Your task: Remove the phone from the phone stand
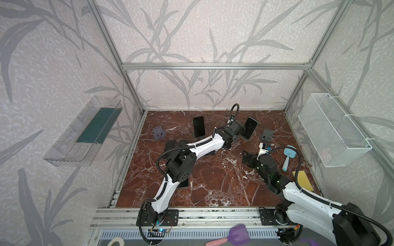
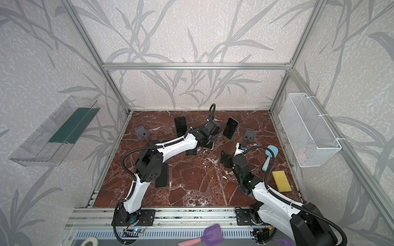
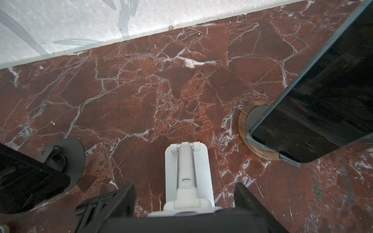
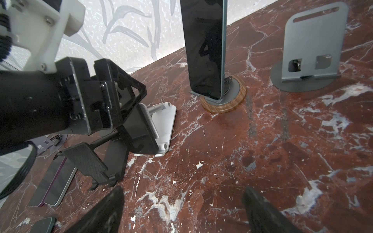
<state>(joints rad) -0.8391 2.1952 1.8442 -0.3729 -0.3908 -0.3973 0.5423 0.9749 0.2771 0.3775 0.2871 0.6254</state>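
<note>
**Phone** (image 4: 141, 131). Dark slab leaning back in the white stand (image 3: 201, 161), on the far half of the worktop (image 1: 213, 181). Its lower edge sits at the stand's front lip, so it is not yet lifted out.

**Left claw** (image 3: 183, 189). Reaches in from the left and comes down over the top of the phone. It is narrowed onto the phone's two long edges, one finger on each side. Gripping the edges keeps the fingers off the screen and clear of the stand's back arm. The phone can then be drawn up and away along its own slope.

**Right claw** (image 4: 183, 191). Wide and empty, hovering low over bare worktop near the stand and facing it. Judged to be standing by, perhaps to pin the stand, which looks light and could rise with the phone.

**Second phone** (image 1: 249, 127). Upright in a round stand (image 4: 223, 100) with a wood rim, just beside the working spot. The left wrist is close to it, so a sideways pull risks a knock and a straight lift looks safer.

**Grey stand** (image 4: 310, 46). Empty and further right, well apart from the grip.

**Brush** (image 1: 287, 158) and **sponge** (image 1: 302, 177). Both lie at the right edge, clear of both arms and not involved.
</note>
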